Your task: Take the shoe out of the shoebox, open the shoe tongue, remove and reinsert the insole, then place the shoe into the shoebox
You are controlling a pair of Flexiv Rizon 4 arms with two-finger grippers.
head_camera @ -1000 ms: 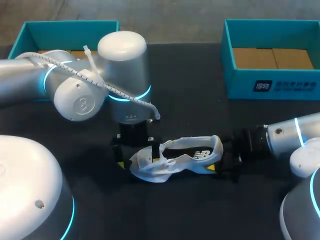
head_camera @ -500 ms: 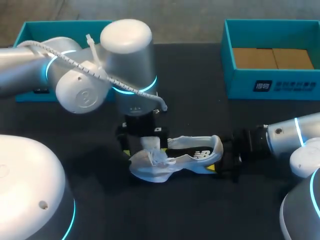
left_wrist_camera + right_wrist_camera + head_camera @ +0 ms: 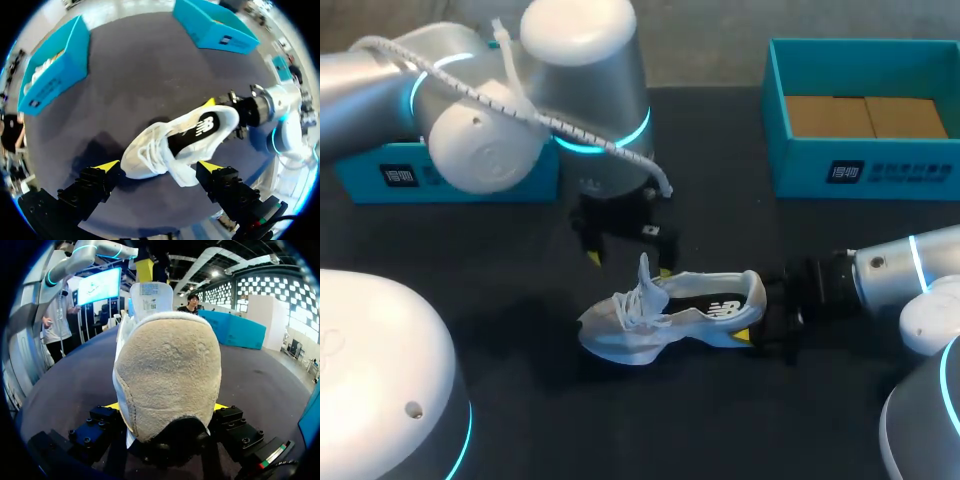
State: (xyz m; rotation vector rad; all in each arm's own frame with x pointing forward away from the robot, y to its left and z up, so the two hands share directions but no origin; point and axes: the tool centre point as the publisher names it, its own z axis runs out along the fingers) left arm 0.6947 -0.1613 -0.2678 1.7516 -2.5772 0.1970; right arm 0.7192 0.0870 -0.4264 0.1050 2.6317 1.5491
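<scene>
One white shoe (image 3: 670, 318) sits mid-table (image 3: 720, 420), nearer the near edge, heel toward the right edge, tongue standing up. Right gripper (image 3: 762, 325) is clamped on the heel from both sides. Left gripper (image 3: 628, 258) hangs over the lace end, fingers spread wide, holding nothing. Left shoebox (image 3: 450, 180) and right shoebox (image 3: 865, 170) are at the far corners.
</scene>
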